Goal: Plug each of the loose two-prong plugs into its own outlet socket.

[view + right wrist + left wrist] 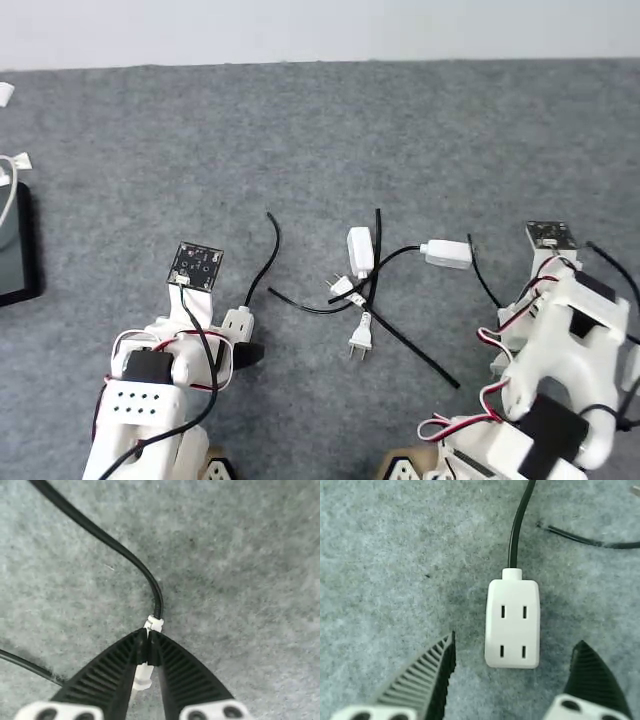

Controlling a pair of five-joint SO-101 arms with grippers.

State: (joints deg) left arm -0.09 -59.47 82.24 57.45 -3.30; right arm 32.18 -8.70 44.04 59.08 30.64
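**Left jaws wide over a socket block, right jaws pinched on a plug**

At the left of the table, the left gripper (515, 642) is spread wide and holds nothing. Its fingers sit either side of the near end of a white outlet block (512, 625) without touching it. The block lies flat with its slots up. Its long axis runs straight away from the gripper, and its black cord (517, 525) leaves the far end.

In the middle, a small plug (342, 288) and a longer plug (361, 337) lie loose among crossed cords, just beside a second outlet block (359, 250). A third outlet block (447, 253) lies to the right of that one, long axis across the table, nearest the right arm.

On the right, the right gripper (148, 640) is clamped on a white held plug (154, 624), whose cable (100, 535) leads off from the fingertips. The prongs are hidden and probably point back toward the wrist. The nearest socket for this plug looks to be the third block, to its left.
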